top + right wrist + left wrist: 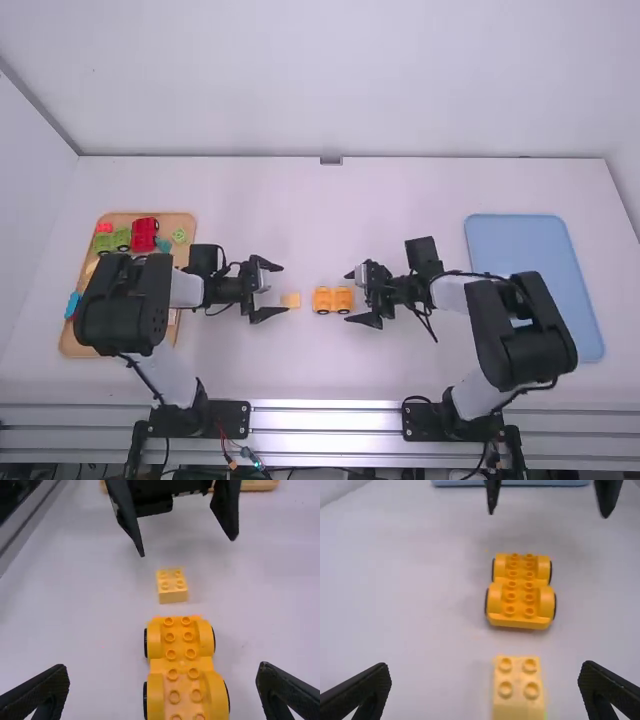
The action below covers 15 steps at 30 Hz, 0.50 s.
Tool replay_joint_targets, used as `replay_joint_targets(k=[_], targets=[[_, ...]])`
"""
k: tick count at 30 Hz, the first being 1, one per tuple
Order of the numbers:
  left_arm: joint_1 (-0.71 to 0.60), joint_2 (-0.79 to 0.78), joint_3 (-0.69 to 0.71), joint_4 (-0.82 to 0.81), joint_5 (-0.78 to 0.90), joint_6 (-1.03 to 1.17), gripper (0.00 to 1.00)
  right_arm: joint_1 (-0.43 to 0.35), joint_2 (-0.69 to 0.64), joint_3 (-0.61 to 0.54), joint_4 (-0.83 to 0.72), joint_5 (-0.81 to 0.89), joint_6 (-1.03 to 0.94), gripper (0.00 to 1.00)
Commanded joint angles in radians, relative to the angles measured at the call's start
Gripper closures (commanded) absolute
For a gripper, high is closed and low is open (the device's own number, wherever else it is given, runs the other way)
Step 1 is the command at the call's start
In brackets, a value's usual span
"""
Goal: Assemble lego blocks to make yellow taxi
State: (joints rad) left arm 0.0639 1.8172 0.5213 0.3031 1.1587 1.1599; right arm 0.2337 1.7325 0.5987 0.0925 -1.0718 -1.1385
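Chassis [333,299] of studded orange-yellow plastic, wheeled, on the white worktop [300,220], pale-yellow plastic block [290,300] near it — left pincer [284,289] and right pincer [348,297] wide, empty. Stacking seems next: grip the block, align, press onto the chassis.

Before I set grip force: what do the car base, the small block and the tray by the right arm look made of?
Car base: likely hard molded plastic, semi-gloss orange-yellow; crisp studs, soft highlights.
Small block: probably the same kind of plastic, paler yellow; sharp edges, raised studs.
Tray: smooth, even blue, rounded corners; perhaps plastic, could be painted.
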Motion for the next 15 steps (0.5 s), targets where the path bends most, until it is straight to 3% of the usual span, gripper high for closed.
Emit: replay_joint_targets(k=[1,9,15], targets=[[-0.044,-0.022,-0.020,-0.008,-0.035,-0.064,0.01,0.010,0.059,-0.005,0.043,-0.029,-0.085,0.02],[-0.090,0.019,-0.001,-0.004,-0.121,-0.071,0.09,0.054,0.183,-0.005,0.288,0.071,0.111,0.01],[-0.090,0.074,0.023,-0.006,-0.122,-0.058,0.11,0.059,0.237,-0.003,0.356,0.067,0.169,0.01]])
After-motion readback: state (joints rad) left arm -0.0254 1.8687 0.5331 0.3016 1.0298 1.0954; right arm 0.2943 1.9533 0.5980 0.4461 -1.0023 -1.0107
